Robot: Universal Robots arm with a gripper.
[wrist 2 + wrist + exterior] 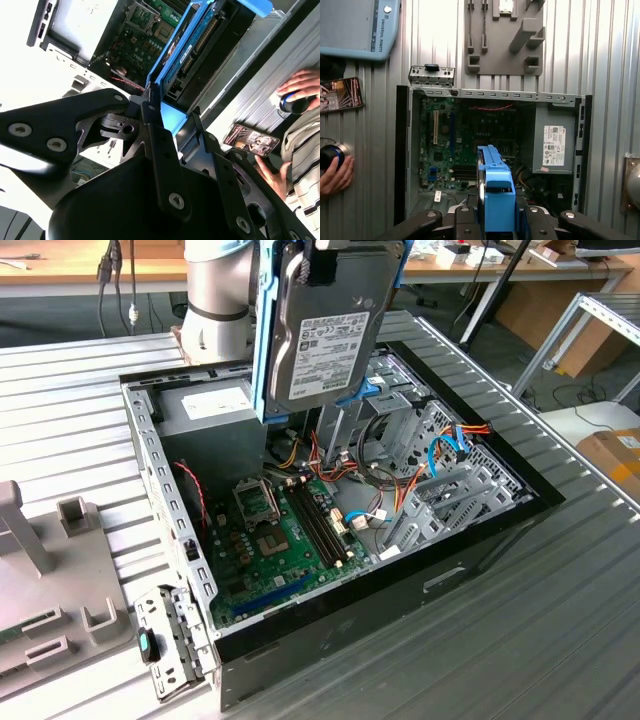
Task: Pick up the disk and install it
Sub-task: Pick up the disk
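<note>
The disk (325, 335) is a rigid metal hard drive. It is probably fairly heavy for its size, it will not flex, and it is likely to suffer from knocks. Its exposed circuit side and its connector end look like poor places to press. The blue bracket (497, 192) that edges it is plastic, so it probably gives a little and offers more grip than the smooth metal faces. The short end of the bracket seems the sensible place to hold it.

That is where the gripper (172, 120) has it. In the second wrist view the fingers (152, 112) are closed in on either side of the bracket's end, clamped on the disk with no slack to be seen. The disk hangs on edge straight out from the gripper — label face showing in the exterior view — clear of everything beneath it.

Beyond the disk's far end lies the open computer case (480, 550). The disk is held above the case's interior, with the grey power supply (210, 410) to one side of it and the metal drive cage (440, 465) to the other. The green motherboard (280, 540) lies further down on the case floor. It has not been seated.

Off to the side of the case, a person's hand (335, 175) rests against a round knob.
</note>
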